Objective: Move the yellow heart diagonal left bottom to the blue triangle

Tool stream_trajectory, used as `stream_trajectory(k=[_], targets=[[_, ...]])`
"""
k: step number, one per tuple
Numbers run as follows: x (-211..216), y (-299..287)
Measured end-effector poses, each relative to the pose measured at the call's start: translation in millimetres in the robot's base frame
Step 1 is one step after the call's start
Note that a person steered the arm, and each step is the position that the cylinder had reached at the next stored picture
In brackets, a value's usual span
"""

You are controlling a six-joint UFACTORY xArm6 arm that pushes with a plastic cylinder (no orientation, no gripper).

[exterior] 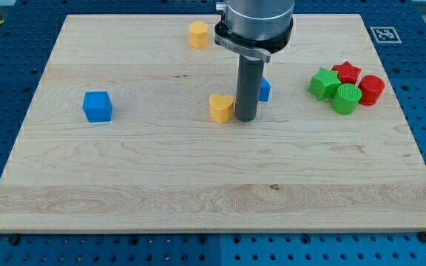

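The yellow heart (221, 107) lies near the middle of the wooden board. My tip (245, 119) rests on the board just to the heart's right, close beside it or touching it. The blue triangle (264, 90) sits behind the rod, up and to the right of the heart; the rod hides most of it.
A blue cube (97, 106) sits at the view's left. A yellow hexagon block (198, 35) is near the top edge. At the right is a cluster: green star (322, 83), red star (347, 72), green cylinder (346, 98), red cylinder (371, 89).
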State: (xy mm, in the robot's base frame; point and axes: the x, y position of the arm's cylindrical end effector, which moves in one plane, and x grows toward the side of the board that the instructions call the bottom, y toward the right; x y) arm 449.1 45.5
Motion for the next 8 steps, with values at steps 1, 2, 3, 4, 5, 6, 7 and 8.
stream_trajectory(k=[1,2,3,4,5,6,7,8], targets=[[-5,0],[-5,0],[-6,1],[11,23],[52,31],[59,22],[57,-5],[54,-12]])
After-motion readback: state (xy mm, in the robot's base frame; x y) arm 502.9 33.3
